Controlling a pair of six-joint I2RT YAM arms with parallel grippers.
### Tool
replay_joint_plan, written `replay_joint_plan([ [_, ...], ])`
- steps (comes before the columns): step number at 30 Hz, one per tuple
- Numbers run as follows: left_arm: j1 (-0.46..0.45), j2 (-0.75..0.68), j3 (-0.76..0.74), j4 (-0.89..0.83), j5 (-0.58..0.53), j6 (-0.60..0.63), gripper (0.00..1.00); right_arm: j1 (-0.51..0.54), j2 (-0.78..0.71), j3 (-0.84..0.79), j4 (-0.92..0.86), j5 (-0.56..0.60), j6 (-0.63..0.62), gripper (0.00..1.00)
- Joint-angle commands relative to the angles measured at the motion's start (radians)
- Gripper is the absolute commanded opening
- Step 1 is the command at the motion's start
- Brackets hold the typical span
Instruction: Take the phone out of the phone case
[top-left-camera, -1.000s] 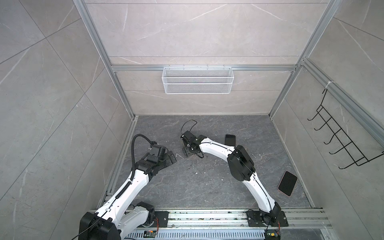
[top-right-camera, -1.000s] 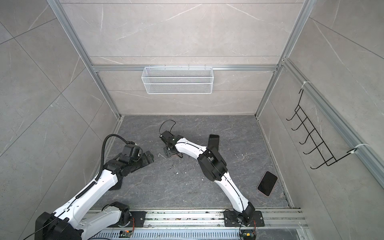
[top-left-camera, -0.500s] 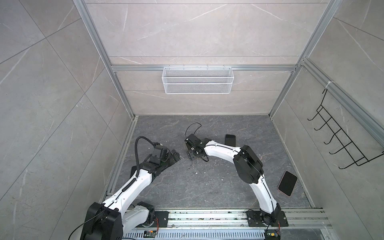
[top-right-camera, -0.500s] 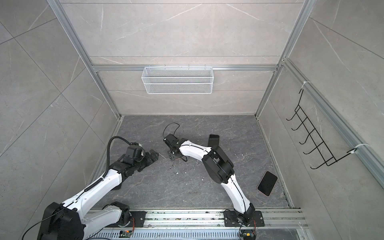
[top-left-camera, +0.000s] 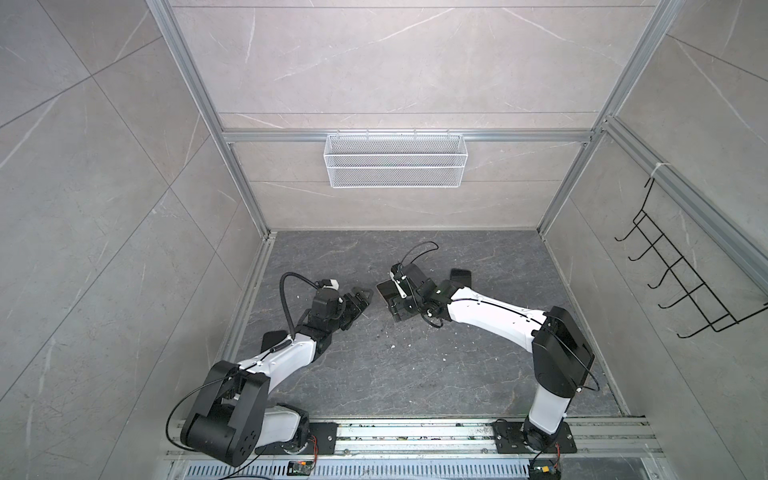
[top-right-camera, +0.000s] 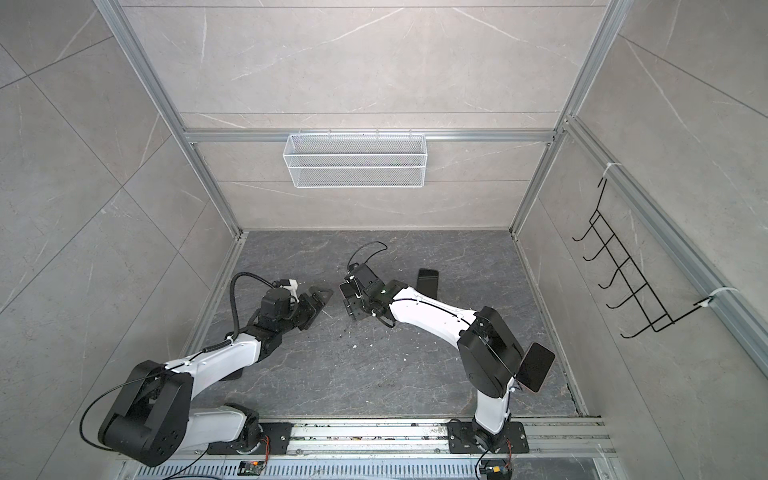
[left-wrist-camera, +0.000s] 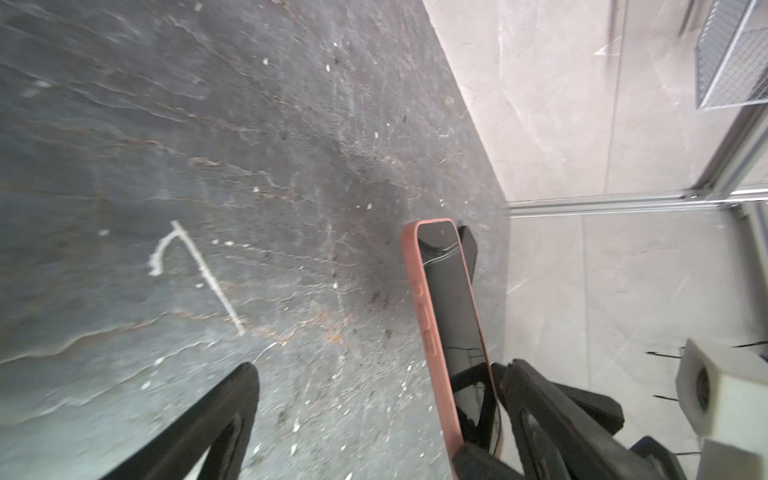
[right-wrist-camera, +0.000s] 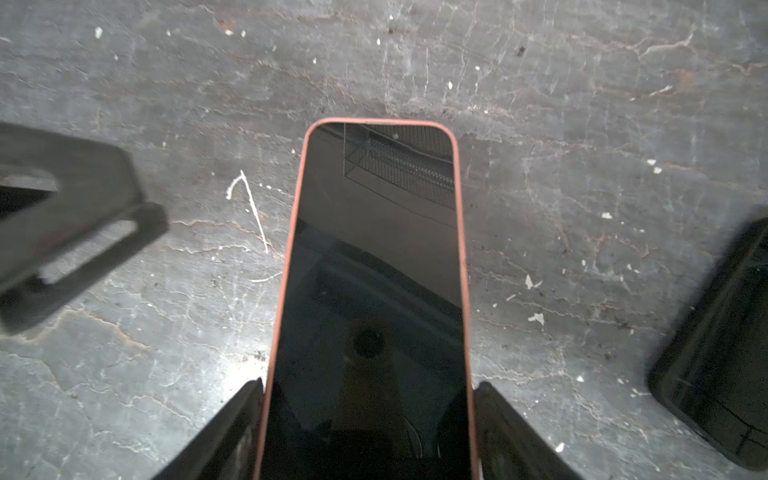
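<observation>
Pinching the phone (right-wrist-camera: 374, 270), fully seated in its pink phone case (right-wrist-camera: 286, 266), by both long edges with the right gripper (right-wrist-camera: 368, 390). Apparently lifted off the floor (right-wrist-camera: 582, 124), near centre in both top views. Spotting the left gripper (top-left-camera: 362, 302) at nine o'clock of it, spread wide, empty, close but apart. Best bet now: hook one left finger on the free end's pink lip, peel outward, ease the glass out. Clamp firmly on the right and steer clear of the dark slab (top-left-camera: 460, 276) at three o'clock.

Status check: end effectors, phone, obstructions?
Left end effector open, beside the phone, not touching. Right end effector clamped on pink case edges. Phone not yet out. Nothing blocking; spare dark phone lies apart.
</observation>
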Motion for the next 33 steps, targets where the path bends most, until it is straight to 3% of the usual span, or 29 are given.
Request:
replay_joint_plan([
  [1, -0.015, 0.027, -0.008, 0.167, 0.044, -0.059, 0.94, 0.004, -0.023, -0.032, 0.048, -0.02, 0.0, 0.24],
  [10, -0.037, 0.146, -0.042, 0.294, 0.055, -0.173, 0.92, 0.005, -0.018, -0.051, 0.073, -0.059, 0.03, 0.24],
  [11, -0.037, 0.141, -0.047, 0.289, 0.042, -0.172, 0.92, 0.004, -0.012, -0.051, 0.061, -0.044, 0.03, 0.29],
  [15, -0.036, 0.073, -0.046, 0.194, 0.004, -0.139, 0.92, -0.01, -0.018, -0.071, 0.047, 0.02, 0.026, 0.72],
  [18, -0.039, -0.027, -0.027, 0.045, -0.039, -0.069, 0.94, -0.049, -0.02, -0.081, 0.05, -0.026, -0.025, 0.89],
  [20, -0.04, -0.094, -0.011, -0.055, -0.063, -0.023, 0.95, -0.074, 0.002, -0.063, 0.034, -0.086, -0.106, 0.96],
  [27, -0.04, -0.27, 0.019, -0.34, -0.108, 0.11, 0.97, -0.106, 0.148, 0.036, -0.036, -0.091, -0.43, 0.99],
  [33, -0.04, -0.336, 0.018, -0.445, -0.131, 0.161, 0.97, -0.12, 0.283, 0.16, -0.07, -0.041, -0.561, 0.99],
])
